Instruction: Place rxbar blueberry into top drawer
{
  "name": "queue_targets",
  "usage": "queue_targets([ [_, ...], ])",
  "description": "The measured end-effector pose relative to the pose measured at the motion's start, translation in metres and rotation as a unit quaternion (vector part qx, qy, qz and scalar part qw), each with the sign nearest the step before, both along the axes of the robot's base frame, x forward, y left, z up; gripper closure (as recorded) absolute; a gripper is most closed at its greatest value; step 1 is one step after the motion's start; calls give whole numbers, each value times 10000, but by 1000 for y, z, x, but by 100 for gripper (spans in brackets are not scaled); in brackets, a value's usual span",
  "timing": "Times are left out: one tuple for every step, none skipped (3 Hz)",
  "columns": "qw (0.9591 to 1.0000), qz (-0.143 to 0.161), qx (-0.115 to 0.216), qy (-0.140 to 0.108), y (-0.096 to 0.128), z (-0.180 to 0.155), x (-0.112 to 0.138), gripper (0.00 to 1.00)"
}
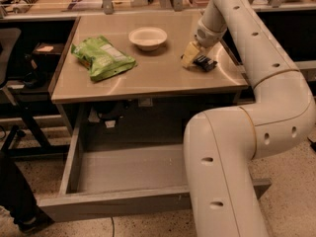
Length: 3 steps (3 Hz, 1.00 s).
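Note:
The rxbar blueberry [205, 62] is a small dark bar on the right part of the table top [148, 73]. My gripper [194, 57] reaches down from the arm to the table surface, right against the bar's left side. I cannot tell whether it holds the bar. The top drawer [113, 205] is pulled out below the table, wide and grey, and its floor is bare. My arm's large elbow covers the drawer's right part.
A crinkled green chip bag [102, 57] lies on the left of the table. A white bowl [147, 37] stands at the back middle. A dark chair and shelf [19, 68] are at the left. A shoe [15, 216] is by the drawer's left corner.

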State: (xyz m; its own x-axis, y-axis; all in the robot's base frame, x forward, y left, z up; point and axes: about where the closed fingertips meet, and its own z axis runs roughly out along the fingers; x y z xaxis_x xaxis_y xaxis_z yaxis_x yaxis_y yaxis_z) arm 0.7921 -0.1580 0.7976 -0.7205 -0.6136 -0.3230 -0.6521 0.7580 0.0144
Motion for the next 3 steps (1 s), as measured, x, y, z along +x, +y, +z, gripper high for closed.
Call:
queue_targets([
  [10000,0,0,0,0,0,0,88],
  [10000,0,0,0,0,0,0,100],
  [10000,0,0,0,0,9,0,100],
])
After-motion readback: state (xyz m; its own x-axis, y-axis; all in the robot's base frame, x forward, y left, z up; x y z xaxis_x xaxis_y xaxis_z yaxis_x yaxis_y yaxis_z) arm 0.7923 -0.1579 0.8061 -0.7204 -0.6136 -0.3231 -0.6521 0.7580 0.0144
